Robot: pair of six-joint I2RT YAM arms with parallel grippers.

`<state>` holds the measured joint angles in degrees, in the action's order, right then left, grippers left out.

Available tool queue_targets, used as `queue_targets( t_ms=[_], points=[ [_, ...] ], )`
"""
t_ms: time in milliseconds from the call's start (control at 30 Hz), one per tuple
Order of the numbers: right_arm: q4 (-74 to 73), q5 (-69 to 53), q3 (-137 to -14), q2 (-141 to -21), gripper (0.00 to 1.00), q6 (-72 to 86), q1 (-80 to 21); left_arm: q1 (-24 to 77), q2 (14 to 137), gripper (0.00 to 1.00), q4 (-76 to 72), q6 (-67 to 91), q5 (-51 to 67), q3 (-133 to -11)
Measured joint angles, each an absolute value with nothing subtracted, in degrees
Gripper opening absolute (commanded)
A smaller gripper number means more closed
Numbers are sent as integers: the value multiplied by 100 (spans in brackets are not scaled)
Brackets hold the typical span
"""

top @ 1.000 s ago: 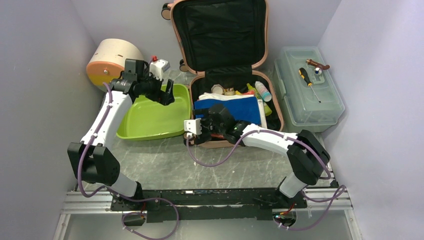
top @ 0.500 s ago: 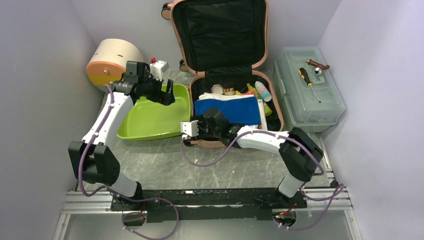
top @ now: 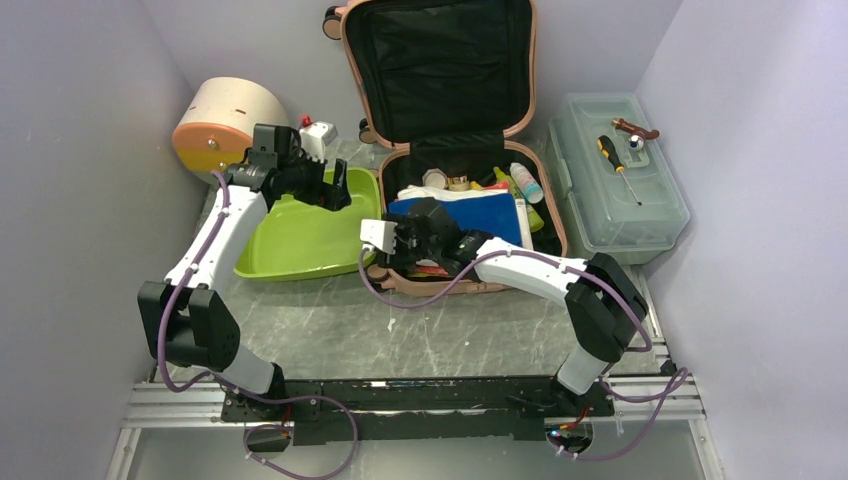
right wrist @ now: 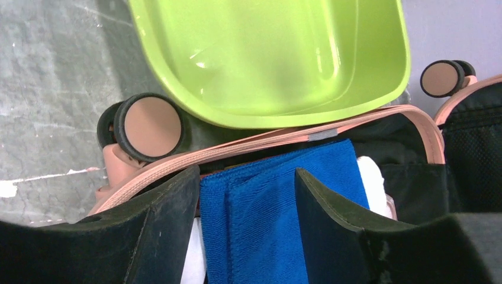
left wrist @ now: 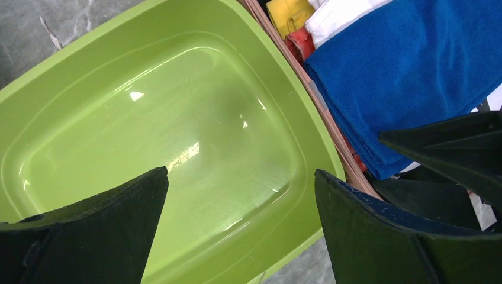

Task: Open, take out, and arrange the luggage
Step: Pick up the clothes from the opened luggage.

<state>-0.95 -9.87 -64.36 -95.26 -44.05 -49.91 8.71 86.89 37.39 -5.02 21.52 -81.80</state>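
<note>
At bench (top: 330, 330) left, left claw (left wrist: 240, 177) spread apart above lime-green plastic tub (top: 300, 240), centre, right claw (right wrist: 245, 177) apart over folded blue towel (right wrist: 278, 201) inside salmon-pink hard-shell luggage (top: 440, 70), lid up, rear middle, touching tub.

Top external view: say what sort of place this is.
Likely a robot test booth, not a home: plain walls box in a marbled table, arms are bolted to a metal rail, and the open luggage looks staged.

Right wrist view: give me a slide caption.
Open right gripper above the folded blue towel in the pink suitcase; green tub beside it.
</note>
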Motion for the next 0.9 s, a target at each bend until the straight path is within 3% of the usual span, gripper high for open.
queue_targets(
  t_ms=[167,567,700,900],
  points=[
    [-117,-952,-6530,-9526,56,-4283,-4976,871,8689,99,3723,-495,2152,-8062],
    [-349,-945,-6530,-9524,1,-4318,-4982,871,8689,99,3708,-425,2182,-8055],
    [-403,-928,-6558,-9524,0,-4298,-4978,871,8698,94,3706,-305,2272,-8055],
    [-661,-1017,-6759,-9380,0,-4171,-4827,958,8919,95,3701,-21,2440,-8060]
  ],
)
